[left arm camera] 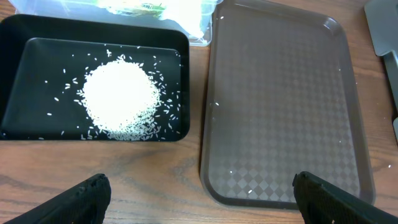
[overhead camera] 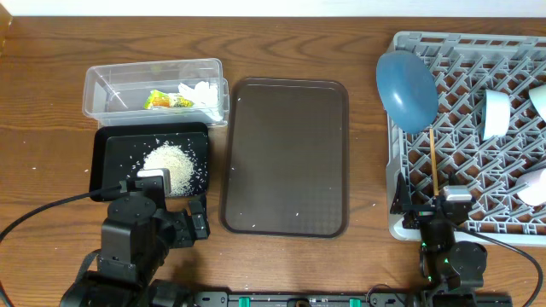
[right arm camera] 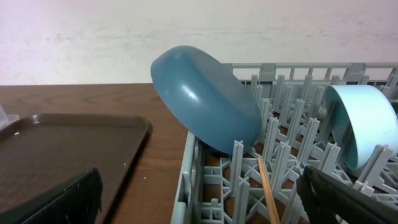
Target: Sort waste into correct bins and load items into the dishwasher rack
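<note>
Your left gripper (left arm camera: 200,198) and right gripper (right arm camera: 202,200) gape wide, empty. The chopstick (right arm camera: 267,186) lies in the rack (right arm camera: 186,186) just ahead of the right one, pointing away.

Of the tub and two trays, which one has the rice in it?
The black tray, with the rice heap; the clear tub holds wrapper and tissue, the brown tray only stray grains.
</note>
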Controlling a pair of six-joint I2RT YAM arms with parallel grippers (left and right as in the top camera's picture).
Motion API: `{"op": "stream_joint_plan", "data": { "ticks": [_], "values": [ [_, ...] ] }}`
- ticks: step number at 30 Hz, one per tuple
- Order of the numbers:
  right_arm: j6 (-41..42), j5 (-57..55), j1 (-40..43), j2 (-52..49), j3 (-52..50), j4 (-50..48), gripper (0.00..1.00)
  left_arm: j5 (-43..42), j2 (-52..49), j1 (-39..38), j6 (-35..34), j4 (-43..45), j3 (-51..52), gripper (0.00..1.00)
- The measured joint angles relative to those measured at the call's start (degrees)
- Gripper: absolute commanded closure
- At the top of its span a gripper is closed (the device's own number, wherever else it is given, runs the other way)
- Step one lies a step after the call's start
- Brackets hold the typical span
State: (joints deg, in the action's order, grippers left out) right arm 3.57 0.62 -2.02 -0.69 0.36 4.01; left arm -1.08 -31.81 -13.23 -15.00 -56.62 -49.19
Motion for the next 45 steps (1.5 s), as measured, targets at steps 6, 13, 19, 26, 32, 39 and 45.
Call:
{"op": "stream_joint_plan", "data": {
  "ticks": [6, 13, 19, 26, 32, 39, 45],
  "values": [
    [0.0, 0.0, 0.0, 0.0, 0.0, 0.0, 0.01, 0.0, 0.0, 0.0, 0.0, 0.0, 0.0, 0.04],
    [0.0, 0.0, 0.0, 0.0, 0.0, 0.0, 0.01, 0.0, 0.2, 0.0, 0.0, -0.2, 0.0, 0.04],
    [-0.2, 0.0, 0.0, 0.0, 0.0, 0.0, 0.01, 0.0, 4.6, 1.3, 1.0, -0.7, 2.1, 0.04],
    [-0.2, 0.0, 0.0, 0.0, 0.0, 0.0, 0.01, 0.0, 16.2, 4.2, 2.4, 10.1, 16.4, 0.04],
    [-0.2, 0.0, 0.0, 0.0, 0.0, 0.0, 0.01, -0.5, 25.5, 5.9, 3.6, 25.7, 30.9, 0.04],
    [-0.2, 0.0, 0.0, 0.0, 0.0, 0.0, 0.01, -4.2, 30.8, 8.0, 7.6, 49.5, 43.5, 0.04],
    [-0.2, 0.0, 0.0, 0.0, 0.0, -0.1, 0.01, -6.0, 31.1, 9.0, 10.1, 55.1, 47.9, 0.04]
  ]
}}
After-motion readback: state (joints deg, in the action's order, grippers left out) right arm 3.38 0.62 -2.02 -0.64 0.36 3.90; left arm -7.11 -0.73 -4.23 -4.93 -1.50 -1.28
